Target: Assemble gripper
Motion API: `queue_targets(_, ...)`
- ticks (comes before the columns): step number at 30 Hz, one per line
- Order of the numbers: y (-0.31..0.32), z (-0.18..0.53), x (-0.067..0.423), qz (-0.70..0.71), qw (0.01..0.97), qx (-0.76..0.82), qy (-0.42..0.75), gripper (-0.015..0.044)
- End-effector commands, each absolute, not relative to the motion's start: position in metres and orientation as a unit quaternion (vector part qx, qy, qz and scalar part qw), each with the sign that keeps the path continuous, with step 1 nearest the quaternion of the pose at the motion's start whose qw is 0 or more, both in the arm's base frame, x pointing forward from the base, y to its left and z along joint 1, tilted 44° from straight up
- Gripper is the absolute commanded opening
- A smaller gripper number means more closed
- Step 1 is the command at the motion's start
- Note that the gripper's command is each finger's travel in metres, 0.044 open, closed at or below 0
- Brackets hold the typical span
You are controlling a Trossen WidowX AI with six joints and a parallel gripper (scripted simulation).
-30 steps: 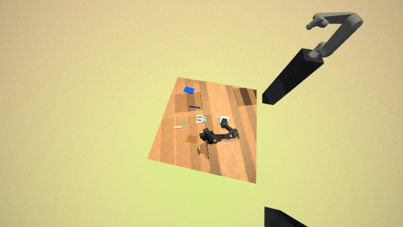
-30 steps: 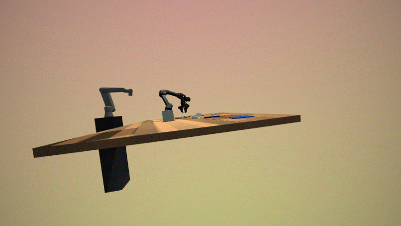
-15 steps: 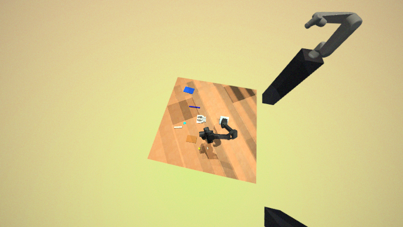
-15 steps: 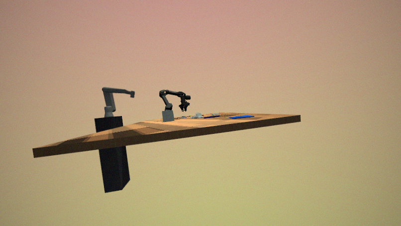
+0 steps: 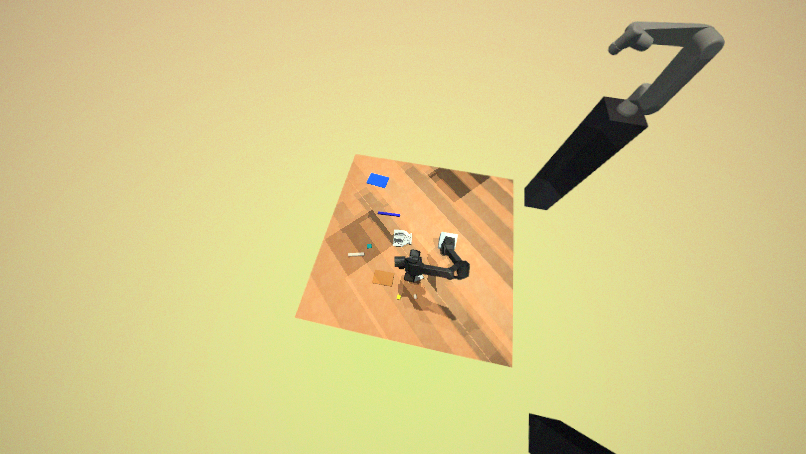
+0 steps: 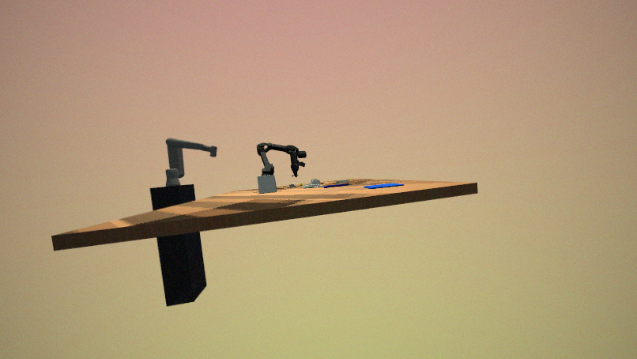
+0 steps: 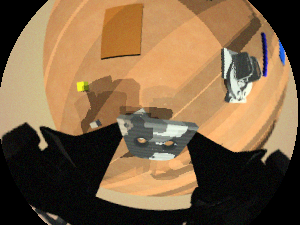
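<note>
My gripper (image 6: 294,175) (image 7: 155,127) is shut on the grey housing plate (image 7: 155,133), which spans both fingertips with its two round holes showing. It holds the plate above the table. The gripper base (image 5: 402,237) (image 7: 231,92) stands on the table, off to the right in the wrist view, not under the plate. Pale curved jaw shapes and a dark grey raised part show on it. Whether both jaws sit on their pins and the teeth mesh is too small to tell. In the top view the arm mostly hides the held plate.
Around lie a brown plate (image 5: 382,278) (image 7: 122,31), yellow cube (image 5: 398,297) (image 7: 82,86), small white cube (image 5: 415,296) (image 7: 95,124), white bar (image 5: 355,254), teal cube (image 5: 369,246), blue bar (image 5: 388,214) (image 7: 264,54) and blue plate (image 5: 377,180) (image 6: 383,186). A grey arm (image 5: 679,70) (image 6: 175,160) stands off the table.
</note>
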State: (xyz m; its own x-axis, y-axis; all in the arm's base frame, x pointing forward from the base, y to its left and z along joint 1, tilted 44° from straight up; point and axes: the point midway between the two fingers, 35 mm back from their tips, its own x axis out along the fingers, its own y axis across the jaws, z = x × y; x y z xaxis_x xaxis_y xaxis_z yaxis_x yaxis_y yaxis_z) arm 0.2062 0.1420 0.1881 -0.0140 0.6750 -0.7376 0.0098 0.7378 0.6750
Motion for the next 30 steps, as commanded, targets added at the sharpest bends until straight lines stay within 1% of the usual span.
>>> queue_targets(1, 0.137, 0.181, 0.214, 0.209, 0.637, 0.294, 0.681, 0.0351)
queue_targets(15, 0.117, 0.161, 0.237, 0.038, 0.553, 0.432, 0.711, 0.0351)
queue_targets(30, 0.092, 0.137, 0.257, -0.146, 0.428, 0.555, 0.698, 0.0351)
